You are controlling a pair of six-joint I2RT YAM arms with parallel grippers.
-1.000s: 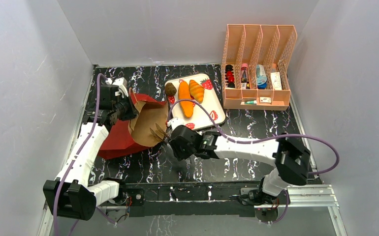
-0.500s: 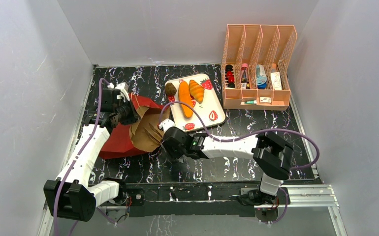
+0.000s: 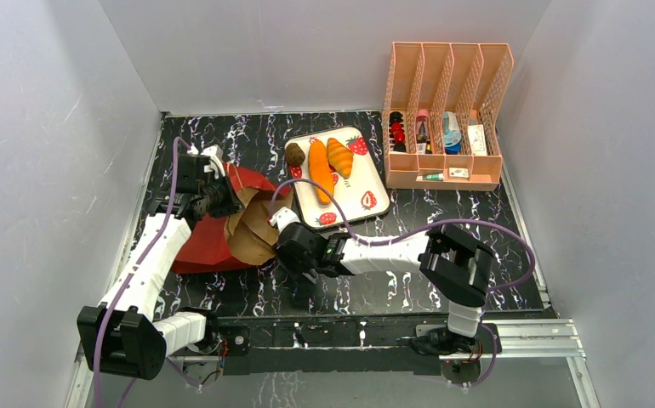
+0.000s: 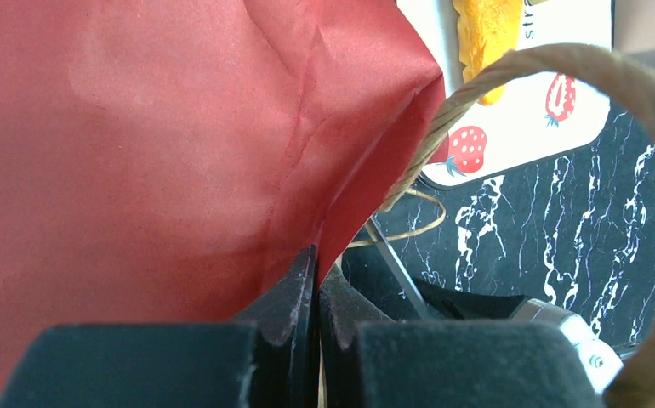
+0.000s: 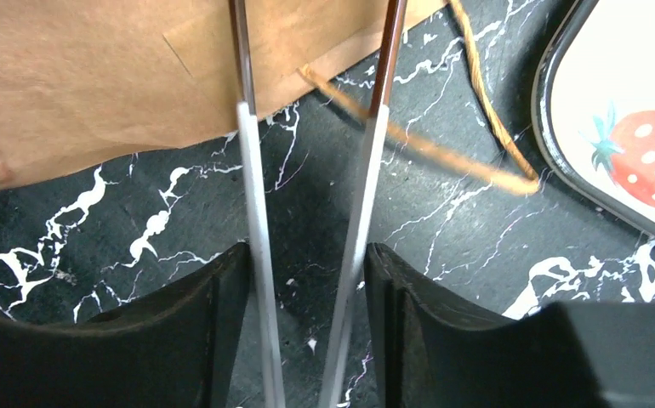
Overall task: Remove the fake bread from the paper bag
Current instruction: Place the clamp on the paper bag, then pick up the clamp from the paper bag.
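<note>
The paper bag lies on its side at the left, red base left, brown mouth facing right. My left gripper is shut on the bag's upper edge; the left wrist view shows the red paper pinched in the jaws and a twine handle. My right gripper holds metal tongs, whose tips reach the brown bag mouth. An orange baguette, a croissant and a dark roll lie on the strawberry tray. The bag's inside is hidden.
A pink slotted organizer with small items stands at the back right. A loose twine handle lies on the black marbled table between the bag and the tray's corner. Grey walls close in the left, back and right sides.
My right arm has moved down, keeping the tongs at the bag's mouth. The bag mouth has sagged a little. The left gripper keeps its hold.
</note>
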